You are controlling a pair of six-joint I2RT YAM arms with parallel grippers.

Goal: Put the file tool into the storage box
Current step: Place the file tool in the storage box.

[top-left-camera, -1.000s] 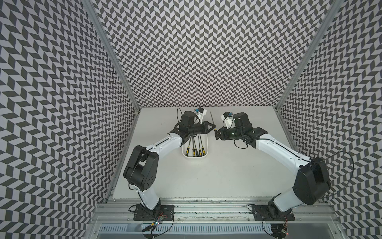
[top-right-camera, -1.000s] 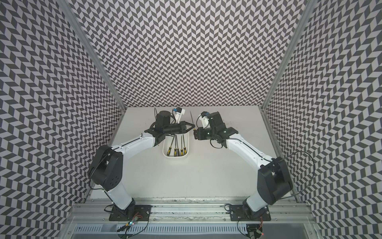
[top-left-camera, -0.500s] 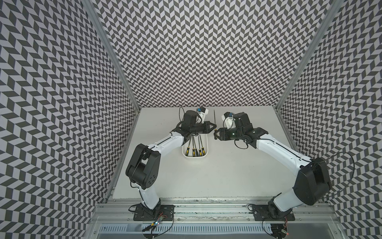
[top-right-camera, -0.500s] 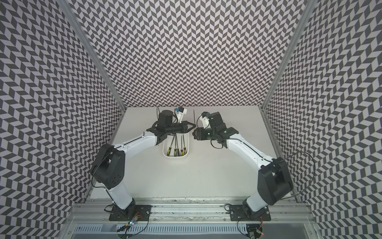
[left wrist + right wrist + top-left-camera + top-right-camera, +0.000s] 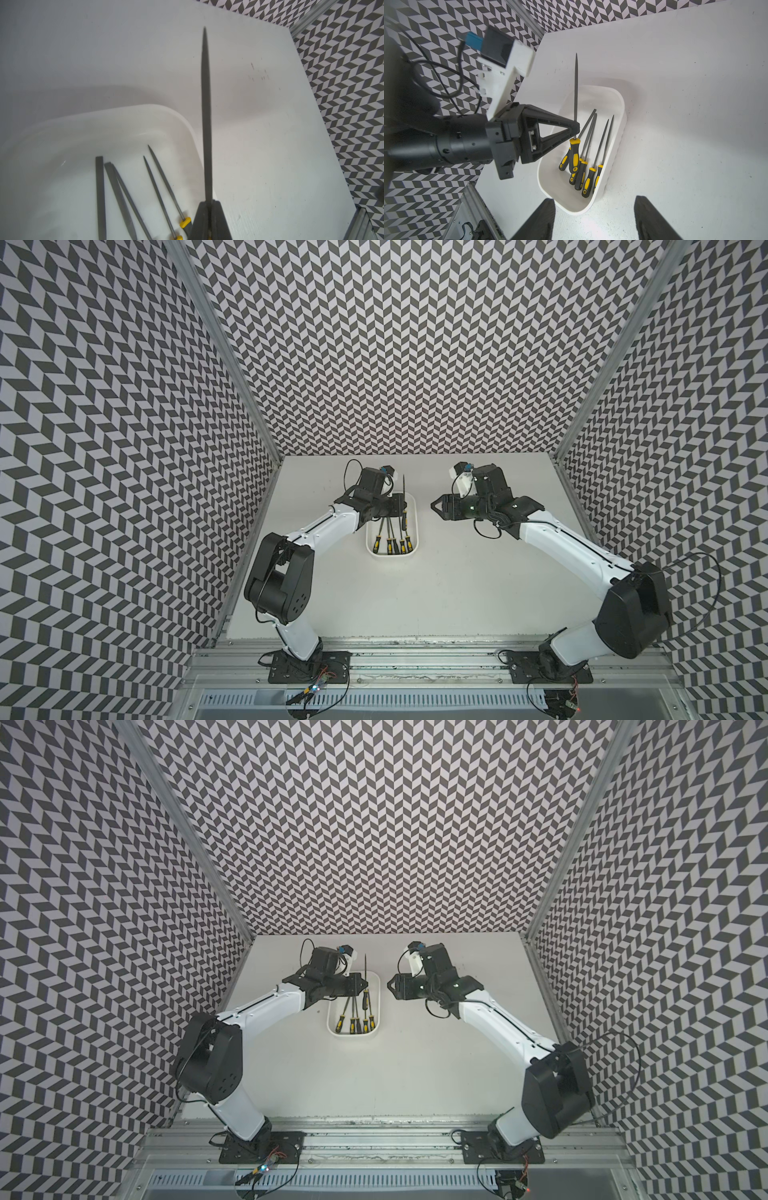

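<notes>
My left gripper (image 5: 401, 506) is shut on the file tool (image 5: 403, 489), pinching the grey shaft just above its black-and-yellow handle. The file's tip points toward the back wall, and its handle (image 5: 574, 153) hangs over the right side of the white storage box (image 5: 390, 556). In the left wrist view the shaft (image 5: 205, 124) runs straight out from the left gripper (image 5: 208, 202), past the box rim (image 5: 145, 108). My right gripper (image 5: 432, 506) is open and empty just right of the box, and its fingers (image 5: 542, 220) stand wide apart.
Several more files with black-and-yellow handles (image 5: 353, 1021) lie side by side inside the box, handles toward the front. The patterned walls close in the white table (image 5: 457, 593) on three sides. The left arm's wrist camera (image 5: 506, 62) rises behind the held file.
My right gripper has opened and let go of the file. The left gripper, still shut on the file, has carried it left to above the box's right side.
</notes>
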